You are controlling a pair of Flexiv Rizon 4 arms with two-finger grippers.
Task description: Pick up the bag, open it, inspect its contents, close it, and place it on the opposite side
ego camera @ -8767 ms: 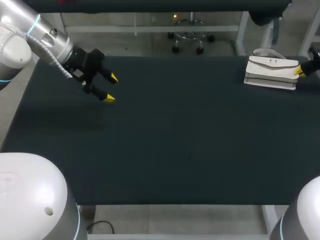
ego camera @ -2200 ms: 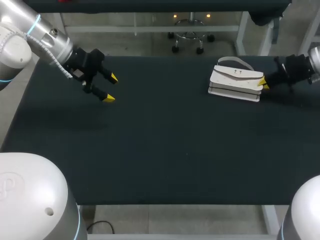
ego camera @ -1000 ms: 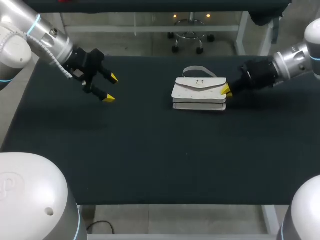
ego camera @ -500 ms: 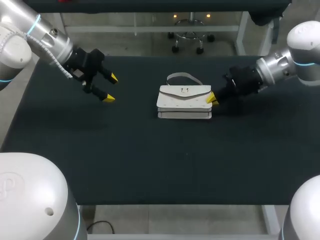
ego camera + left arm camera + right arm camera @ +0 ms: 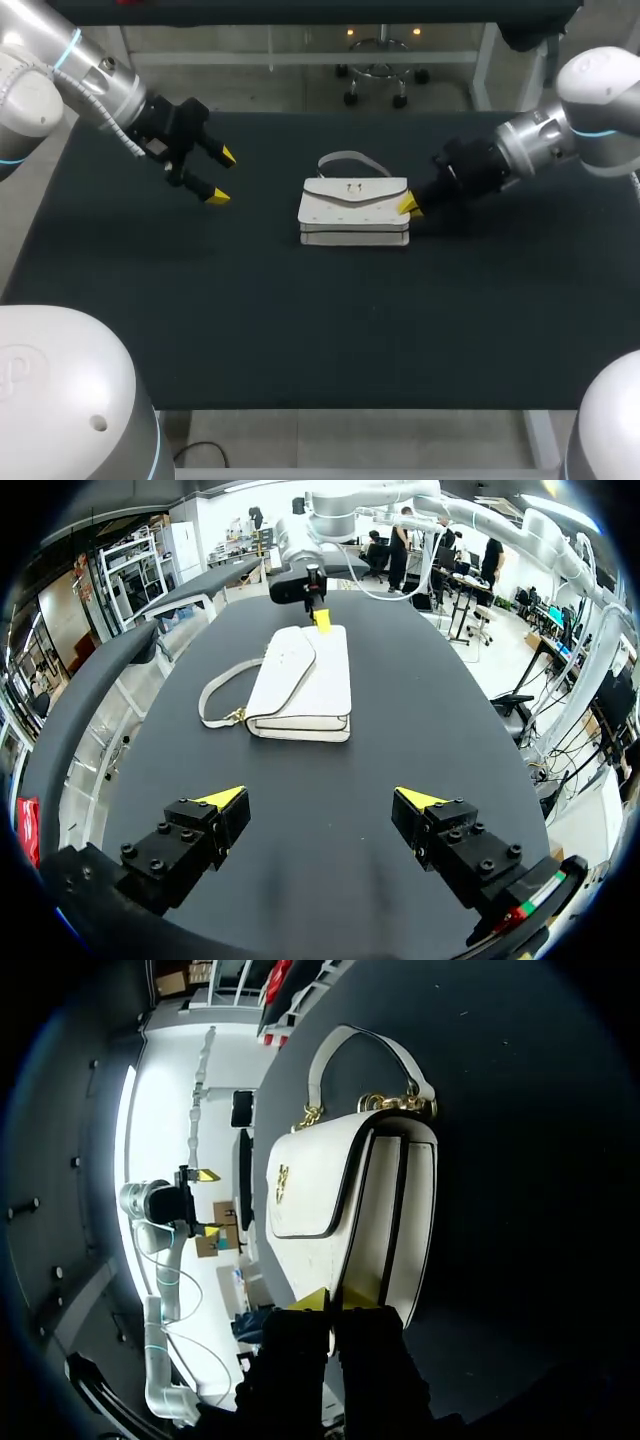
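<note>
bag (image 5: pixel 353 211) slid from far-right corner to table (image 5: pixel 300 320) ctr, right gripper (image 5: pixel 408 206) came along at its end

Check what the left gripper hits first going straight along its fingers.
Can't say whether the bare table or the white bag lying farther ahead of the left gripper; bare table between them, but height is unclear.

White bag (image 5: pixel 353 208) on dark table (image 5: pixel 300 325)
</note>
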